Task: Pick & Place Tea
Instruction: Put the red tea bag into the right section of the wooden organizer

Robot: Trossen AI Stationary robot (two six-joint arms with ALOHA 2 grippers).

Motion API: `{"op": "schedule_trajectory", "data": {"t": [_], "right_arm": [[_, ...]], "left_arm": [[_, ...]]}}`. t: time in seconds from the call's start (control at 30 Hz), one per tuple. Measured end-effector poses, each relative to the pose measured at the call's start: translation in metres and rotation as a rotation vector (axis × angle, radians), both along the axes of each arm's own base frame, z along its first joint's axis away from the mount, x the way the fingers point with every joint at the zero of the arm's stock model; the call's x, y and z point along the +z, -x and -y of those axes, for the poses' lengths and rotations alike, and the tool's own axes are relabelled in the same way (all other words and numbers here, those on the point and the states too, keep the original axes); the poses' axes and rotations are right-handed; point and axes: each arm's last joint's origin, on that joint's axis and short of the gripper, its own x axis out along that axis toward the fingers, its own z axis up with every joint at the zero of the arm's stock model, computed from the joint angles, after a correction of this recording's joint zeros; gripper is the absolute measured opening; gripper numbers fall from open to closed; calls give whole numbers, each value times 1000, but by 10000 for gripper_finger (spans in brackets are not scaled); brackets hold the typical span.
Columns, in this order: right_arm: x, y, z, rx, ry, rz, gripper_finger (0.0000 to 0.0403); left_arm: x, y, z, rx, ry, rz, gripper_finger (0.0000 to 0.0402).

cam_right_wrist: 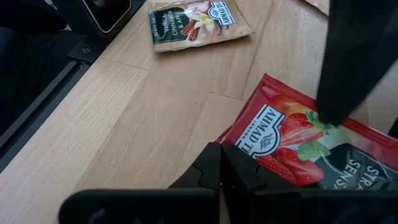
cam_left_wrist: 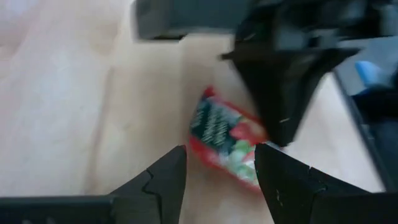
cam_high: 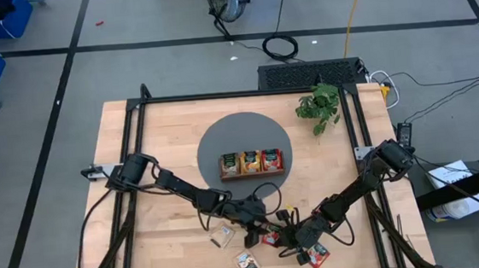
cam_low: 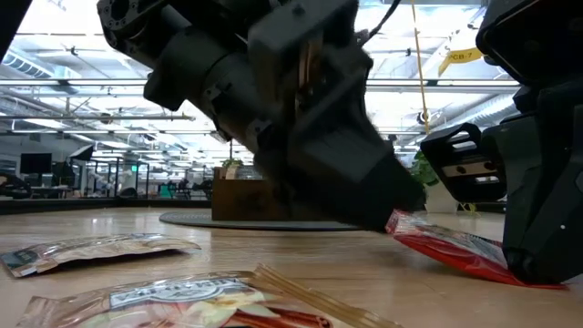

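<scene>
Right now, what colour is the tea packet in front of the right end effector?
Red, with strawberries and a dark green label; the tea packet shows best in the right wrist view.

The tray (cam_high: 251, 163) sits on the round mat (cam_high: 213, 145) at the centre of the table (cam_high: 162, 123), the plant (cam_high: 320, 106) stands to its right, and loose tea packets (cam_high: 248, 263) lie near the table's front edge.

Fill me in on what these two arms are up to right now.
Both arms work at the table's near edge among loose tea packets. The left gripper hovers open over a red packet. The right gripper is shut, its tip by another red packet. The wooden tray on the grey mat already holds packets.
</scene>
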Motion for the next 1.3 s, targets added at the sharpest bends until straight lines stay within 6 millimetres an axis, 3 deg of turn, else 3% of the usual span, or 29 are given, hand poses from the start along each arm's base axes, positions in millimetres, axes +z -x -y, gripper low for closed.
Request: {"op": "schedule_trajectory", "data": {"t": [0.57, 0.73, 0.97, 1.1, 1.3], "right_arm": [[0, 0, 0, 4, 3, 1, 0], [0, 0, 0, 5, 4, 1, 0], [0, 0, 0, 5, 5, 1, 0], [0, 1, 0, 6, 5, 1, 0], [0, 1, 0, 7, 5, 1, 0]], "left_arm": [[3, -2, 1, -12, 25, 37, 191], [-10, -13, 4, 13, 25, 12, 191], [-7, -25, 7, -22, -16, -19, 187], [-8, -25, 7, -39, -38, -30, 152], [-9, -26, 2, -70, -31, -46, 50]]}}
